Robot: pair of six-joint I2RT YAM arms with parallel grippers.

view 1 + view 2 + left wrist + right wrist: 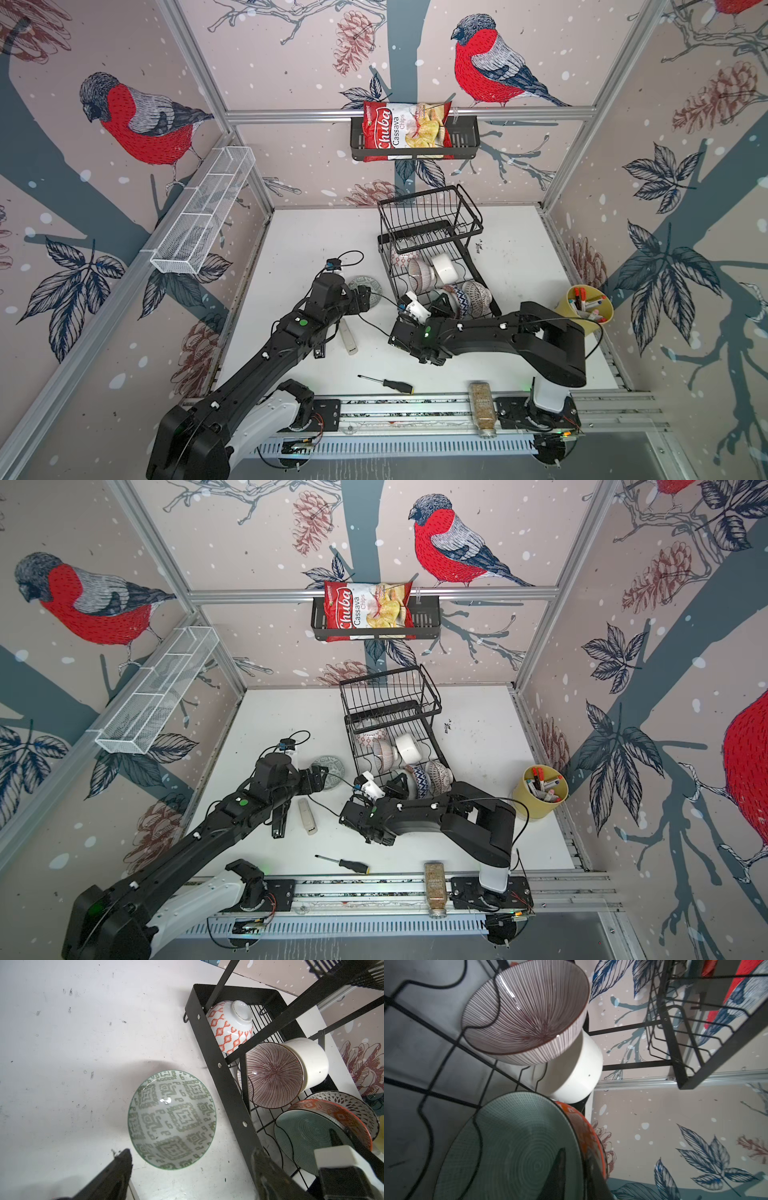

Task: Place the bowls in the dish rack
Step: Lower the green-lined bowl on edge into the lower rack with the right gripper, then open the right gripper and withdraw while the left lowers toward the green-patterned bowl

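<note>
The black dish rack (430,195) (228,1076) holds several bowls on edge: an orange-diamond one (226,1028), a striped one (272,1074) (525,1014), a white one (309,1061) (575,1076), a pale teal one (512,1147) (307,1136), an orange one (583,1126) and a dotted one (353,1103). My right gripper (574,1159) (442,305) straddles the teal bowl's rim, jaws slightly apart, one finger inside. A green-patterned bowl (172,1120) (363,282) sits upright on the table left of the rack. My left gripper (193,1172) (365,297) is open just short of it.
A yellow cup of markers (590,309) stands right of the rack. A screwdriver (386,383), a white stick (348,336) and a spice jar (482,409) lie near the front. A chips basket (415,137) and a white mesh tray (203,212) hang on the walls.
</note>
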